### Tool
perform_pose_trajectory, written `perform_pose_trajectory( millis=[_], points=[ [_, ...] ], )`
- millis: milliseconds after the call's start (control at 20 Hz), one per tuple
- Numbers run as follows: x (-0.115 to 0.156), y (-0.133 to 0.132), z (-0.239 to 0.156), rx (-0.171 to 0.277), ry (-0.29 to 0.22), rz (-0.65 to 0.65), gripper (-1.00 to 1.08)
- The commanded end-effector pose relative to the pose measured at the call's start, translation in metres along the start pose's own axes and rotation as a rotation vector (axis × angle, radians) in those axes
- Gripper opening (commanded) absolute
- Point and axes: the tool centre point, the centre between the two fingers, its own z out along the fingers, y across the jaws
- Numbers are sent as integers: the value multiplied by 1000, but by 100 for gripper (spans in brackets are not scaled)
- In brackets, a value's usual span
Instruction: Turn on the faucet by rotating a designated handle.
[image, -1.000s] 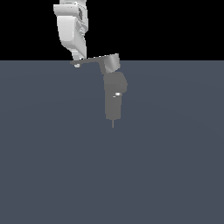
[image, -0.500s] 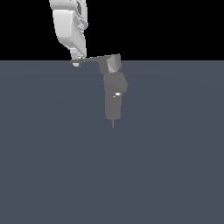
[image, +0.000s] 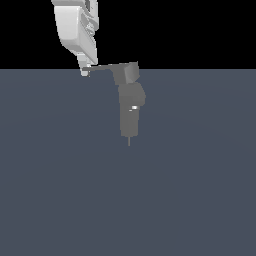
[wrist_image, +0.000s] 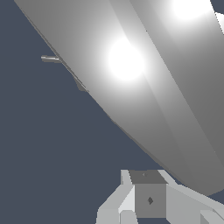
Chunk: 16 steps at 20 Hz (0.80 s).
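Note:
The faucet is a matte grey column with a rounded bulge, a white glint and a thin pin at its lower end. From its boxy cap the handle reaches as a thin flat lever toward the exterior view's left. My gripper hangs from the white arm right at the lever's pointed tip and touches it, its fingertips looking pressed together with nothing between them. In the wrist view the handle fills the picture as a broad glossy grey slab, with my fingers just beside its edge.
A flat dark grey-blue floor spreads around the faucet, under a black background. The faucet's thin pin shows small in the wrist view. Nothing else stands nearby.
The arm has drifted slightly toward the exterior view's left, and the handle's tip has swung a little the other way. The faucet column has stayed put.

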Motion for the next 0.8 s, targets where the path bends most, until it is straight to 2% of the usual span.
perform_pose_trajectory(
  millis=[0,750],
  points=[
    [5,5,0,-1,1,2,-100],
    [39,46,-2,2,-1,-1,-100]
  ],
)
